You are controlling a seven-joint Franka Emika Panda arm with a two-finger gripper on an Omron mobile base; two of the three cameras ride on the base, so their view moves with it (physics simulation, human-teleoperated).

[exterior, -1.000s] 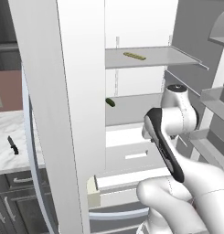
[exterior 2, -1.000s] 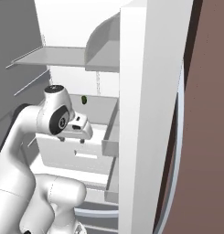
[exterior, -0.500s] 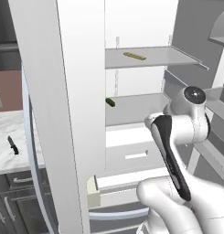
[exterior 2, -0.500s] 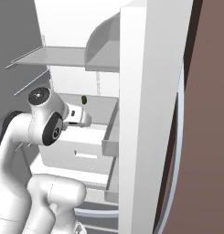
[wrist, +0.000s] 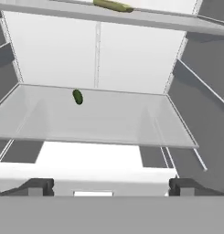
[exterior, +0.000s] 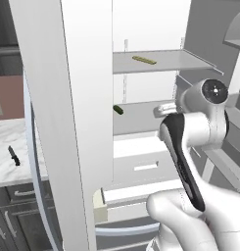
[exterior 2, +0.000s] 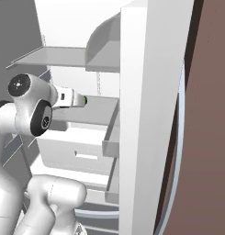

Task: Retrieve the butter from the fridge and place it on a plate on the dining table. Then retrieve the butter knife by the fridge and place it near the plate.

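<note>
While the hand hangs just outside the open fridge, its two fingertips stand wide apart with nothing between them, aimed at the middle shelf. That shelf carries one small dark green item toward its back left. The butter lies higher, a thin pale yellowish stick on the upper shelf, seen from below at the top of the hand view. My worry is the level: driven straight in, the hand would reach the green item instead, and lifting late could knock the wrist against the upper shelf's front edge. Below the middle shelf sit closed white drawers, contents hidden. Off to the left, well apart, the butter knife lies on the marble table beside the fridge.
</note>
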